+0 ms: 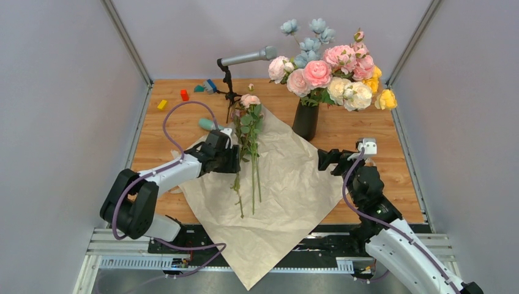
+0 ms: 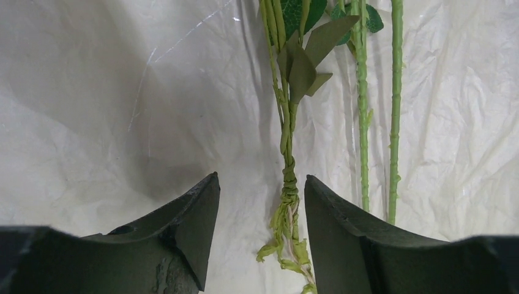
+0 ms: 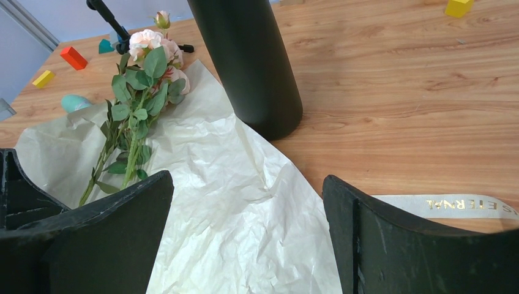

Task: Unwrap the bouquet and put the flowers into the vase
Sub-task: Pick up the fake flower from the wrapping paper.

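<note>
Wrapping paper (image 1: 287, 184) lies flat, flowers (image 1: 248, 122) on it, 8 o'clock of the vase (image 1: 305, 119) | left gripper (image 2: 260, 184) jaws spread astride one stem (image 2: 287, 165), we judge for lifting | right gripper (image 3: 248, 202) jaws spread, empty, near vase

The white left arm (image 1: 174, 170) is stretching out low, the left black two-finger claw (image 1: 237, 160) holding its jaws parted — the right black two-finger claw (image 1: 325, 160) is hovering wide open.

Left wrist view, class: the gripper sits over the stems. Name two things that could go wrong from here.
1. The left gripper straddles only the twisted stem; two straight stems lie outside one finger, so it may lift one flower alone.
2. The vase is already crowded with blooms, so new stems may struggle to enter.
</note>
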Robot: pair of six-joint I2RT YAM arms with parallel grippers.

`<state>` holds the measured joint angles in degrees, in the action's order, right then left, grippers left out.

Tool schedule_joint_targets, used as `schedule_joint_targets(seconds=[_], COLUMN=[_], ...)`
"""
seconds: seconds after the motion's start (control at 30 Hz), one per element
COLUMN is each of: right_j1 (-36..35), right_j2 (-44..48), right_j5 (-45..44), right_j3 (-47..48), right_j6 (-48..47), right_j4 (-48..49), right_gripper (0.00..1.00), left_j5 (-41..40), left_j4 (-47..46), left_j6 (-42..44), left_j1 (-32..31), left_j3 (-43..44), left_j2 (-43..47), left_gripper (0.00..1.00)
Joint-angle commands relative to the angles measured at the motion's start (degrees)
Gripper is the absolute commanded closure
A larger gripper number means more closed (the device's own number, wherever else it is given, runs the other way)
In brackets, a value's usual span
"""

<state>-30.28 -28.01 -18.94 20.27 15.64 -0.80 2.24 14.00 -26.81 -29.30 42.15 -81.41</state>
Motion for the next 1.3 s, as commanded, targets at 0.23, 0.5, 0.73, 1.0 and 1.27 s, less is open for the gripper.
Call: schedule_joint_targets(seconds=[0.23, 0.5, 0.73, 1.0, 1.27], right_j1=[0.1, 0.1, 0.1, 0.1, 0.1], right_j2=[1.0, 1.0, 1.7, 2.5, 2.7], right_j5=[0.1, 0.0, -0.1, -0.5, -0.7], right_j3=[-0.8, -0.9, -0.5, -0.5, -0.4], right_j6=[1.6, 1.8, 1.8, 1.8, 1.8], right_j4=[-1.2, -1.7, -2.7, -3.5, -3.9], right_gripper=[0.07, 0.07, 0.07, 0.08, 0.07], left_j5=[0.3, 0.5, 0.6, 0.5, -0.4], left_j4=[-3.7, -4.3, -4.8, -5.1, -4.6], left_j6=[-0.4, -0.3, -0.4, -0.3, -0.6], left_j1=[-0.9, -1.2, -1.3, -1.3, -1.3], left_j3=[3.5, 5.1, 6.7, 6.8, 6.6], left_j2=[-2.6, -5.3, -7.7, -9.7, -9.1], left_gripper=[0.52, 0.59, 0.61, 0.65, 0.87])
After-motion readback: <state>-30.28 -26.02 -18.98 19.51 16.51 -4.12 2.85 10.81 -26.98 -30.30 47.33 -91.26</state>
